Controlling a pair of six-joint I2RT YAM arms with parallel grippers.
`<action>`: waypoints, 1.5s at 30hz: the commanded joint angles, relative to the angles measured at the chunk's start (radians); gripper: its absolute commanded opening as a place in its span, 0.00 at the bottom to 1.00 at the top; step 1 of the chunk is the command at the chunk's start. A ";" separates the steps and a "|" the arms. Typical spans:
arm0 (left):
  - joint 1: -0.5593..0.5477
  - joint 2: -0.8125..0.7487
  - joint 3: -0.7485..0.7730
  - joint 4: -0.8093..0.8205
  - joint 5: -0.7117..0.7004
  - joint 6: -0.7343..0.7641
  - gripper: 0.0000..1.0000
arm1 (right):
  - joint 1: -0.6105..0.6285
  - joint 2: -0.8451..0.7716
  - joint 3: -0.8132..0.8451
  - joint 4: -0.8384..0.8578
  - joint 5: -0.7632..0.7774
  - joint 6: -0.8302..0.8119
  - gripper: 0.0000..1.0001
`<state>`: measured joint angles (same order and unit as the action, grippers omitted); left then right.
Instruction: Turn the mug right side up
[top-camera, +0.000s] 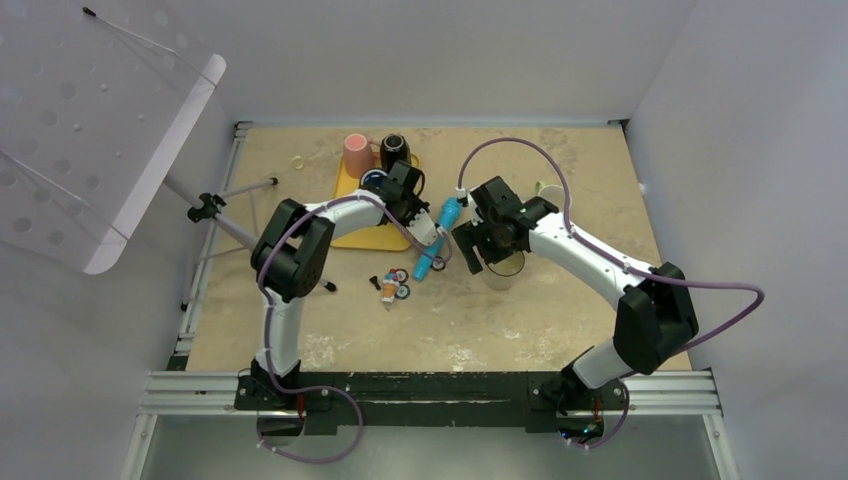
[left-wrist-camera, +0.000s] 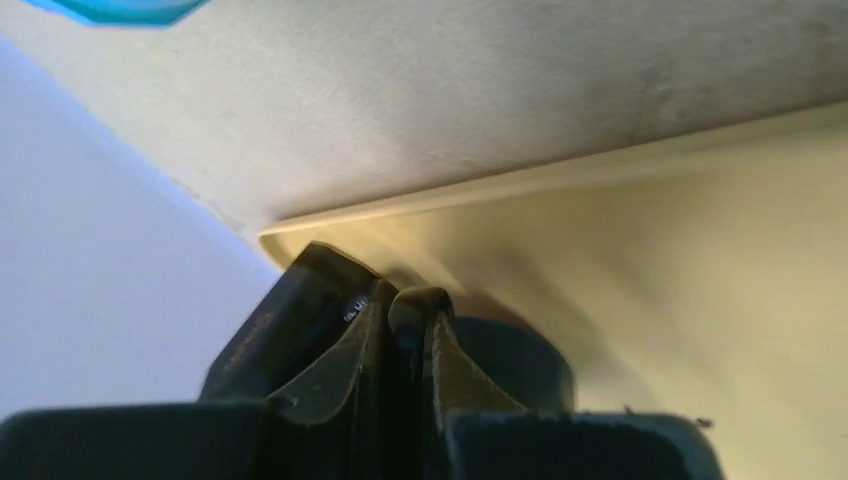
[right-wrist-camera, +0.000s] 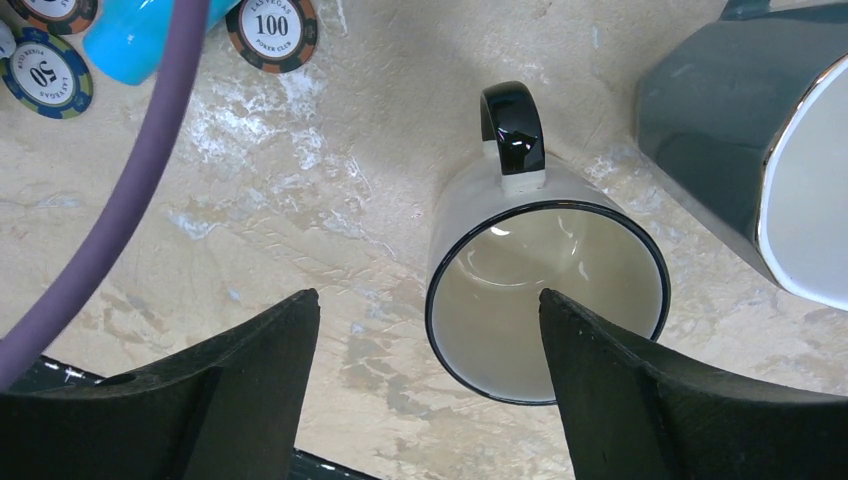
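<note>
White mug (right-wrist-camera: 548, 300) upright, mouth up; right pincer (right-wrist-camera: 425, 300) spread above.

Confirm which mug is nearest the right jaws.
The white mug with black rim and handle, mouth up, only partly between the open jaws of the right gripper. The dark teal mug sits outside them; the pink mug is far off.

You see the mug (right-wrist-camera: 545, 290) glossy, glazed-looking (handle shiniest). The tabletop (right-wrist-camera: 300, 190): rough, matt, patchy. On your right gripper (right-wrist-camera: 428, 300), fingers (right-wrist-camera: 250, 380): matt black plastic. The purple cable (right-wrist-camera: 115, 210): smooth.
</note>
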<state>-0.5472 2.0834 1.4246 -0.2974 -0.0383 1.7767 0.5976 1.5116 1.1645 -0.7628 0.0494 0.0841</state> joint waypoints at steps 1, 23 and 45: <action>0.011 -0.043 -0.068 0.111 -0.035 0.062 0.00 | 0.005 -0.054 0.007 0.017 -0.011 -0.016 0.83; 0.045 -0.441 0.505 -0.479 0.398 -1.311 0.00 | 0.004 -0.361 -0.136 0.771 -0.427 0.107 0.94; 0.044 -0.532 0.562 -0.426 0.866 -1.767 0.00 | 0.005 -0.216 -0.244 1.734 -0.889 0.654 0.70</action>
<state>-0.5007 1.5913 1.9541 -0.8242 0.7479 0.0944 0.5983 1.3067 0.8978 0.7872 -0.7643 0.6308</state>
